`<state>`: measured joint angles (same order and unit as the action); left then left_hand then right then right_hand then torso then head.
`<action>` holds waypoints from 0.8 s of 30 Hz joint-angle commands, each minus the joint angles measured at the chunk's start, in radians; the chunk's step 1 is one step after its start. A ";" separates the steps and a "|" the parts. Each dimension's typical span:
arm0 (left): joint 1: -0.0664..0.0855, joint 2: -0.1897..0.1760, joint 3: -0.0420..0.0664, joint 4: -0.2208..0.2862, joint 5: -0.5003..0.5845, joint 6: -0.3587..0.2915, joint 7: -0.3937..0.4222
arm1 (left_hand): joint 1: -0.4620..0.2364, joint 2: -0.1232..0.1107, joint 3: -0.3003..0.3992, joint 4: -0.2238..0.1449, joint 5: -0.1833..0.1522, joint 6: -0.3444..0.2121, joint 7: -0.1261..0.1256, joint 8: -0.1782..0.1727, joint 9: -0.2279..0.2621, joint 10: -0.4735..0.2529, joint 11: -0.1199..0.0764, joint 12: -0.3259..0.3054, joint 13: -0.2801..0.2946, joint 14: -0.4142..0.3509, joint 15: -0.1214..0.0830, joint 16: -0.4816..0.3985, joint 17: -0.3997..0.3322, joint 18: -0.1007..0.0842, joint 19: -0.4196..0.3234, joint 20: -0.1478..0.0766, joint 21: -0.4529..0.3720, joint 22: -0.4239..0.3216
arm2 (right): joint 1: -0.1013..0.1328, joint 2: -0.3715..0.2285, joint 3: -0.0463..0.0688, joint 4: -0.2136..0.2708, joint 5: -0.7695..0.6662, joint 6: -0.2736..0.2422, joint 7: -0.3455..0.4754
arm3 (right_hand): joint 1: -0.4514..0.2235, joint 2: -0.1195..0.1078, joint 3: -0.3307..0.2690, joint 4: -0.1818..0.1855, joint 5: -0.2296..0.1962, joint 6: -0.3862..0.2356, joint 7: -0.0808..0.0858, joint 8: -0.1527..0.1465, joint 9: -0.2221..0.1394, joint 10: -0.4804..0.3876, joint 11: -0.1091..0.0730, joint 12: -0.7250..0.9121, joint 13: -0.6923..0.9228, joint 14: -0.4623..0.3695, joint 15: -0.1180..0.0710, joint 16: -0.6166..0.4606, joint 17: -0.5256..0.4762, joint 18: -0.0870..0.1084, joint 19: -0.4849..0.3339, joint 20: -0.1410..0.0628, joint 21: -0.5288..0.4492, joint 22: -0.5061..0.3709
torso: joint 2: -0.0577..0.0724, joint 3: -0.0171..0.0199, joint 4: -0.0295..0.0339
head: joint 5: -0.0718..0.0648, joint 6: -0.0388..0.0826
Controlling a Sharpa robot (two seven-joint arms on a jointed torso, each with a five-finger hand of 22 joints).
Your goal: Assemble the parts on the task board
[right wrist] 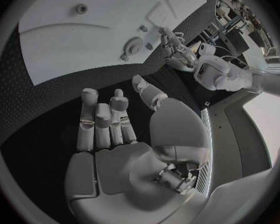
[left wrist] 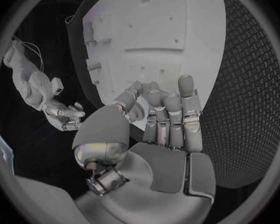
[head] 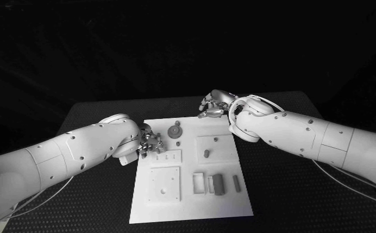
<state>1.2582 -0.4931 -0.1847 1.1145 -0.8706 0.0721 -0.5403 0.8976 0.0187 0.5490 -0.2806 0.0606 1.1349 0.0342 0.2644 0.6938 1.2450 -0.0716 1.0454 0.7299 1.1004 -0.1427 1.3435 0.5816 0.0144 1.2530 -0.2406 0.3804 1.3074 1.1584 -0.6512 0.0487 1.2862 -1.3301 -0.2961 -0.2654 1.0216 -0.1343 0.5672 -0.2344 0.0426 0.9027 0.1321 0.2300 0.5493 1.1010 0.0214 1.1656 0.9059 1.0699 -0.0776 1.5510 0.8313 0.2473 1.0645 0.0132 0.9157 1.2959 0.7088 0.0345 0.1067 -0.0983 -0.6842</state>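
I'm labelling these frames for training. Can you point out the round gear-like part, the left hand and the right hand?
round gear-like part (head: 174, 131): head view, on its disc face.
left hand (head: 150, 145): head view, on the middle of the hand at the task board's left edge.
right hand (right wrist: 115, 134): right wrist view, on the fingers' base.

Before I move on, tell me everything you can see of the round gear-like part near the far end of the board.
The round grey gear-like part is a flat disc with a raised hub at its centre. It lies on the white task board near its far left corner. Nothing grips it: the left hand sits just beside it at the board's left edge, the right hand beyond the far edge.
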 commanded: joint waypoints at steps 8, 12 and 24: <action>-0.003 -0.026 0.017 -0.002 0.054 0.068 0.000 | 0.047 0.057 0.023 -0.008 0.003 0.001 0.002 0.022 0.048 0.002 -0.004 0.006 -0.002 -0.001 -0.007 0.005 -0.001 -0.014 0.001 -0.003 0.004 0.022 | 0.000 -0.003 0.000 0.002 -0.002 0.011 0.004 | 0.000 0.010 -0.004 -0.002 0.006 0.000 0.005 -0.004 0.000 -0.008 0.002 0.006 -0.001 0.005 -0.005 -0.004 0.001 0.014 -0.001 -0.008 -0.006 0.002 | 0.000 0.0001 0.0005 | -0.002 0.001; -0.002 -0.044 0.036 0.016 0.072 0.080 0.005 | 0.047 0.057 0.024 -0.009 0.003 0.000 0.002 0.022 0.049 0.002 -0.004 0.006 -0.002 -0.001 -0.007 0.005 -0.002 -0.014 0.000 -0.003 0.004 0.022 | 0.000 -0.004 0.000 0.001 0.011 0.018 0.022 | 0.000 0.010 -0.003 -0.003 0.006 0.000 0.005 -0.004 0.000 -0.008 0.002 0.006 -0.001 0.005 -0.005 -0.004 0.001 0.014 -0.001 -0.008 -0.006 0.002 | -0.001 -0.0001 0.0004 | 0.000 0.001; 0.008 -0.086 0.049 0.068 0.124 0.066 0.070 | 0.046 0.057 0.024 -0.007 0.004 0.000 0.002 0.022 0.051 0.002 -0.004 0.006 -0.003 -0.001 -0.007 0.004 -0.002 -0.014 0.000 -0.002 0.004 0.022 | -0.001 -0.007 0.000 0.025 0.076 0.090 0.171 | 0.039 0.049 0.011 -0.044 0.006 -0.039 0.018 -0.025 -0.010 -0.013 0.014 0.009 -0.002 0.000 0.007 -0.004 0.002 0.014 -0.007 -0.007 -0.007 0.003 | 0.000 -0.0006 0.0010 | 0.001 0.006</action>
<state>1.2651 -0.5770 -0.1360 1.1763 -0.7962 0.1212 -0.5097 0.8977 0.0187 0.5558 -0.2780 0.0608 1.1334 0.0328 0.2761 0.6939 1.2432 -0.0698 1.0454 0.7280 1.0991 -0.1451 1.3430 0.5808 0.0144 1.2528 -0.2373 0.3803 1.3081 1.1584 -0.6584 0.0482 1.3032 -1.2911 -0.2591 -0.1916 1.0623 -0.0936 0.5793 -0.2728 0.0426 0.8899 0.1288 0.2109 0.5397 1.0919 0.0305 1.1695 0.9050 1.0679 -0.0758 1.5510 0.8323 0.2483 1.0591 0.0110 0.9120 1.2975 0.7078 0.0337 0.1081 -0.0971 -0.6798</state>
